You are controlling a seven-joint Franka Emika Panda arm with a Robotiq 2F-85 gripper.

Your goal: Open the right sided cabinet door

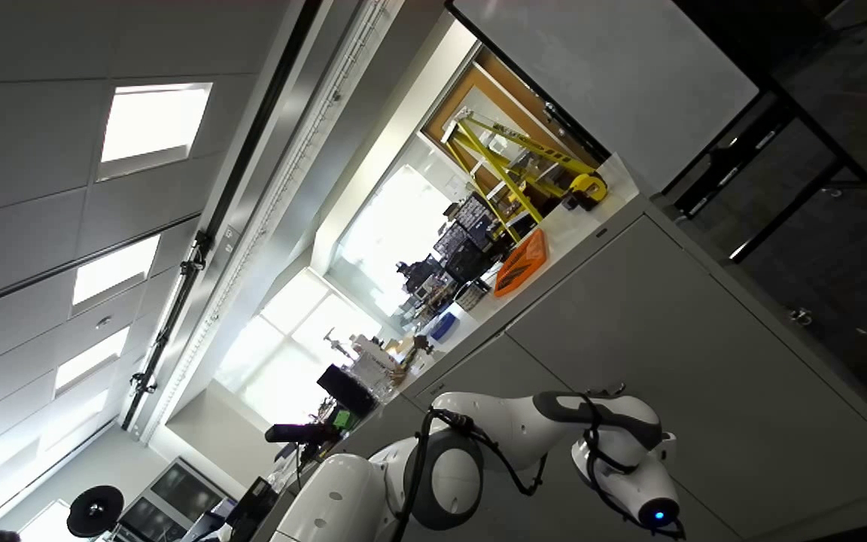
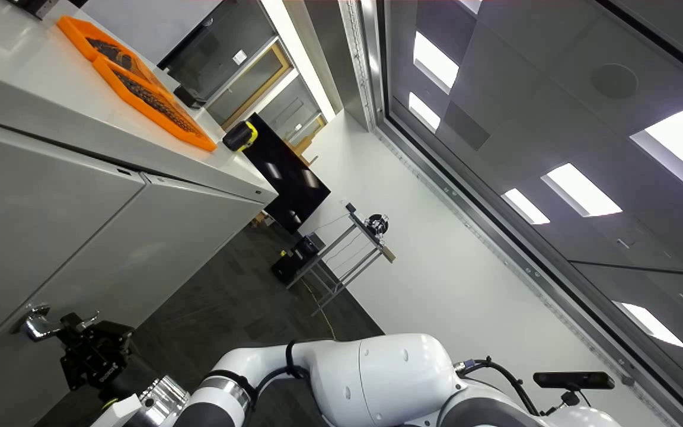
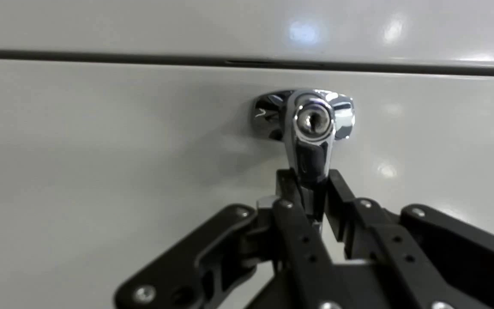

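The right sided cabinet door is a plain light-grey panel, seen in both exterior views (image 1: 674, 316) (image 2: 158, 243) and filling the lower part of the wrist view (image 3: 101, 171). It looks shut or nearly so; a narrow dark seam runs beside it. Its chrome handle (image 3: 311, 148) has a round key lock and sits close to the seam. It also shows in an exterior view (image 2: 39, 325). My gripper (image 3: 310, 184) has one black finger on each side of the handle's lever, closed on it. It shows in an exterior view too (image 2: 77, 326). The lever's lower end is partly hidden between the fingers.
The neighbouring grey cabinet door (image 2: 33, 219) lies across the seam. The white countertop (image 2: 39, 77) above holds an orange tray (image 2: 140, 89) and a yellow-black tape measure (image 2: 241, 136). A whiteboard (image 1: 606, 75) on a black stand is near the cabinet's end.
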